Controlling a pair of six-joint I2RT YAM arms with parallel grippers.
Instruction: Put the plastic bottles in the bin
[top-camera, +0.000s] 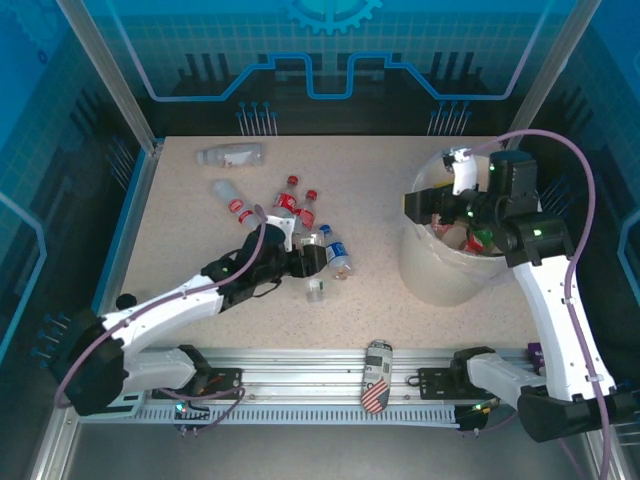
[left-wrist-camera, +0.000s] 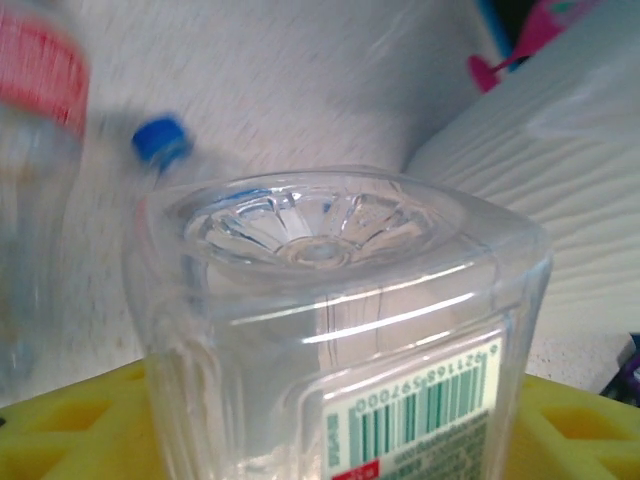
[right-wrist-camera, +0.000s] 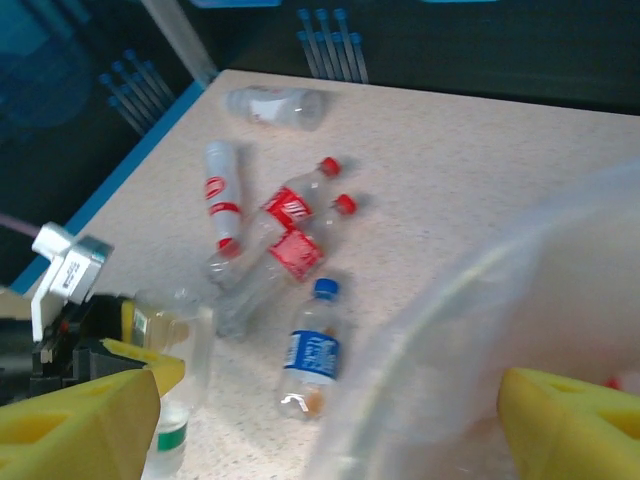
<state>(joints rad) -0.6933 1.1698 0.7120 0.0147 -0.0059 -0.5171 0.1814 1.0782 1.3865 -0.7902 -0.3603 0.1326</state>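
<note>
Left fingers (left-wrist-camera: 70, 430) are closed on a clear bottle (left-wrist-camera: 330, 330). Its ribbed base faces my left wrist cam, and the barcode label sits between the yellow pads. From the right wrist cam that same bottle has a green band low on it. I can't tell if it's off the worktop (top-camera: 200, 260) or resting on it. In the top view it sits mid-worktop, just near-side of the loose cluster.

Right fingers (right-wrist-camera: 80, 430) are spread wide with nothing between them, hanging over the bin's (top-camera: 430, 265) rim and its clear bag liner. The bin is on the right side of the worktop. Something red and green shows inside, too small to name.

Loose bottles, all lying down left of the bin:
- The pale-labelled bottle (top-camera: 230, 155) is at the far left, well apart from the rest.
- The clear bottle with red label and red cap (top-camera: 230, 198) is just near-side of it.
- Two red-capped, red-labelled bottles (top-camera: 288, 200) (top-camera: 306, 210) lie side by side, touching or nearly so.
- The blue-capped, blue-labelled bottle (top-camera: 338, 255) lies just beside the left arm's wrist and is nearest the bin.

The flag-patterned can (top-camera: 377, 375) lies on the rail between the arm bases.
</note>
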